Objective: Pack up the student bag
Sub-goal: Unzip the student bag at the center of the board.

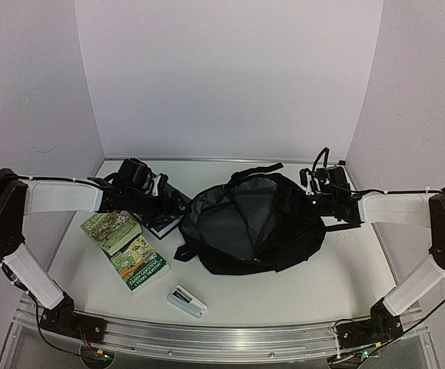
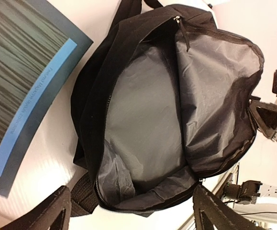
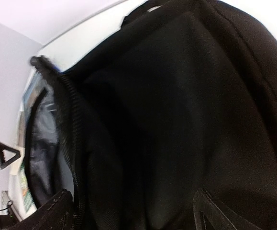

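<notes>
The student bag (image 1: 253, 223) lies in the middle of the table, its main compartment unzipped and the grey lining (image 2: 148, 120) showing, with nothing visible inside. My left gripper (image 1: 177, 206) stands open at the bag's left rim. In the left wrist view its fingers (image 2: 52, 211) stand wide apart either side of the near zipper edge. My right gripper (image 1: 314, 201) is at the bag's right side, also open. In the right wrist view its fingertips (image 3: 219, 213) spread over black fabric (image 3: 186, 105), which fills that view.
A dark book with a blue stripe (image 2: 23, 81) lies under the left arm, beside the bag. Two green books (image 1: 111, 231) (image 1: 139, 264) sit at front left. A small white object (image 1: 186, 300) rests near the front edge. White walls enclose three sides.
</notes>
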Available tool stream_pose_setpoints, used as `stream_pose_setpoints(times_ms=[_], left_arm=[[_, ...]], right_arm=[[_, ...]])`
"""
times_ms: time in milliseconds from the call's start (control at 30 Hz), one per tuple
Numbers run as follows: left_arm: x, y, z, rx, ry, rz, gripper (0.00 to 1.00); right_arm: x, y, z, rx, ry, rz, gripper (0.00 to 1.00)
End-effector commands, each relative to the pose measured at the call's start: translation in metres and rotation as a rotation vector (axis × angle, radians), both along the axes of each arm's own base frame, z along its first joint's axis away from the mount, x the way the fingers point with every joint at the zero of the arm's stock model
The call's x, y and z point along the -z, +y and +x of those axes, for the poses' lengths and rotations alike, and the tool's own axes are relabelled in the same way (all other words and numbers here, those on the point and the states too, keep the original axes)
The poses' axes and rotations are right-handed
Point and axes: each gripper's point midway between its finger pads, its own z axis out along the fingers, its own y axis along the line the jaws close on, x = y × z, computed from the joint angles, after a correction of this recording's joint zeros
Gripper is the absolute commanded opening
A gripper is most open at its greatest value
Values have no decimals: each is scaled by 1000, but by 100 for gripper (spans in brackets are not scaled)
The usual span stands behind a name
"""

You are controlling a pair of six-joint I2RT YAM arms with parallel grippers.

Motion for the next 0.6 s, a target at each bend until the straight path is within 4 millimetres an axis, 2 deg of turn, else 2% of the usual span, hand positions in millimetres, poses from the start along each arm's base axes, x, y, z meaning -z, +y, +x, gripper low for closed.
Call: stream_pose_setpoints(times_ms=[0, 167, 367, 467, 567], left_arm=[[-24, 9, 7, -46, -53, 24, 89], [-31, 28, 9, -113, -64, 70, 94], [-30, 41, 8, -152, -50, 79, 96], [-28, 40, 8, -152, -38, 76, 96], [-25, 47, 8, -173, -34, 85, 97]], right_arm=[[-29, 14, -13, -101, -65, 79, 90], [-47, 12, -19, -105, -101, 104, 96], [-61, 15, -24, -128, -145, 104, 98], [-78, 18, -30, -104, -203, 68, 98], [-84, 12, -34, -20, -242, -35, 98]])
